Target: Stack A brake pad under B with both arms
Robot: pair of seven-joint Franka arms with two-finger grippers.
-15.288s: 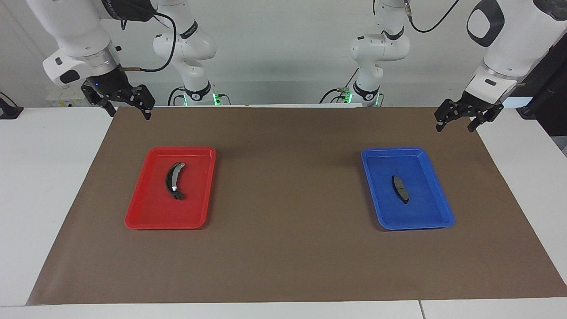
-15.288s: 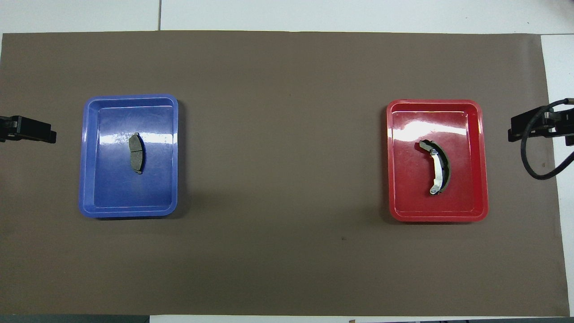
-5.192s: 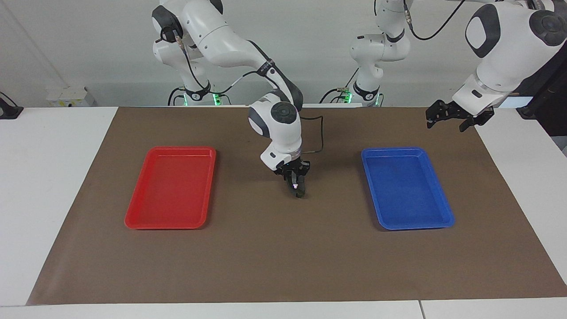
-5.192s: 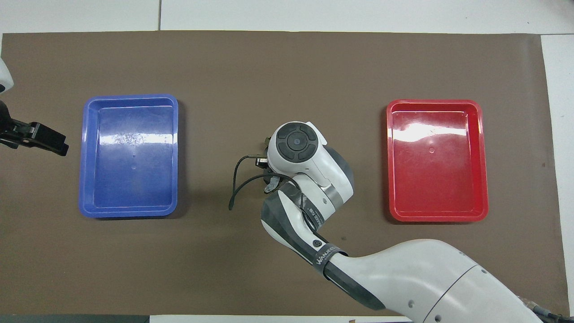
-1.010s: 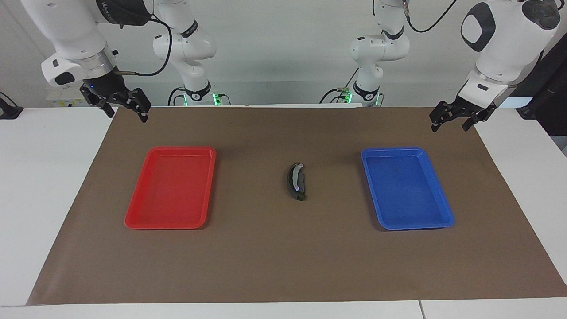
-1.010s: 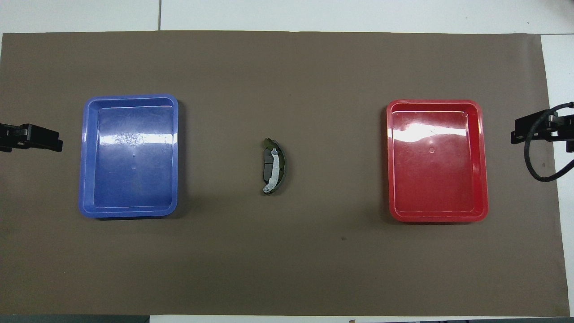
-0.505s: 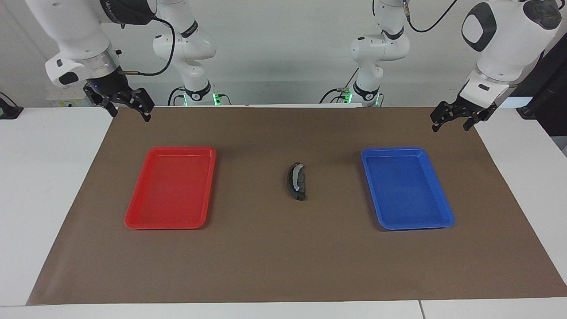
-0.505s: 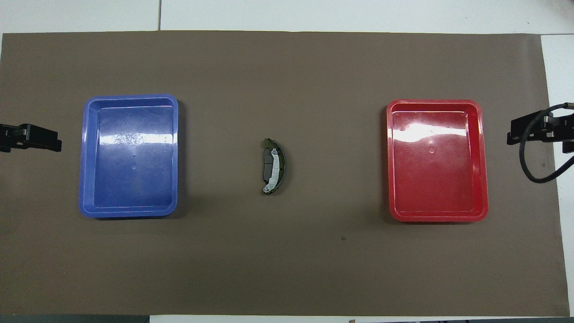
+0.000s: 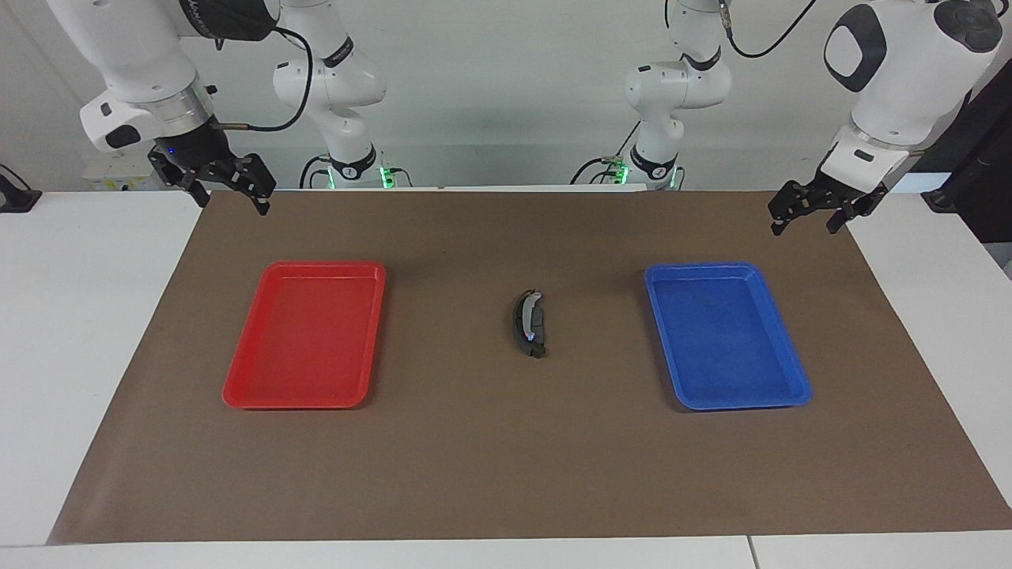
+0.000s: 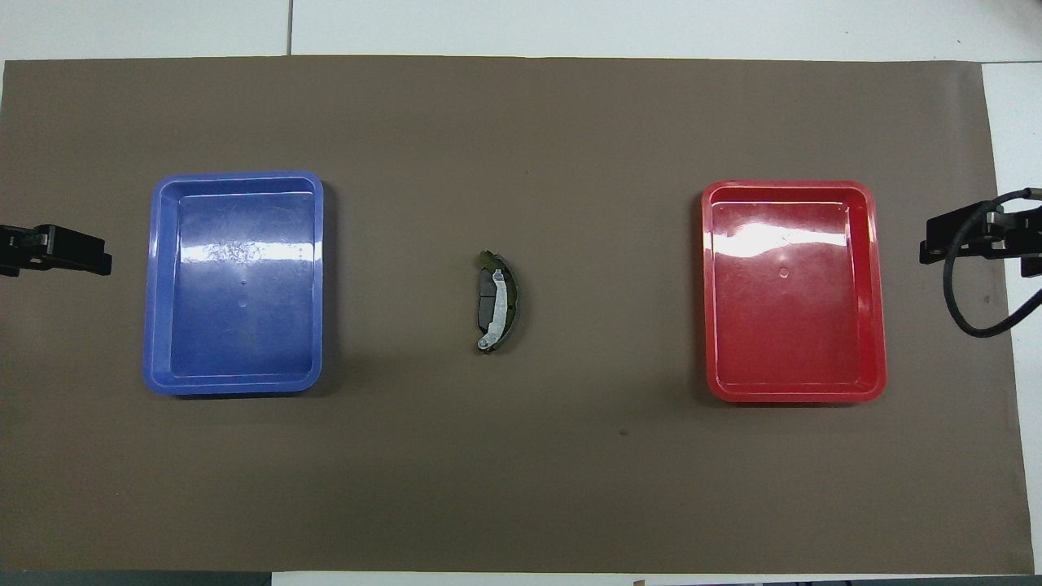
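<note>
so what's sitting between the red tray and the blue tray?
On the brown mat: long arched brake shoe stacked on the short dark pad, clearest overhead.

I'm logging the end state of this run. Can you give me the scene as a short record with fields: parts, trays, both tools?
stack: B lies on the A brake pad, on the brown mat between the two trays
red tray: holds nothing, toward the right arm's end
blue tray: holds nothing, toward the left arm's end
left tool: open, holds nothing, raised over the mat's edge by the blue tray
right tool: open, holds nothing, raised over the mat's edge by the red tray
</note>
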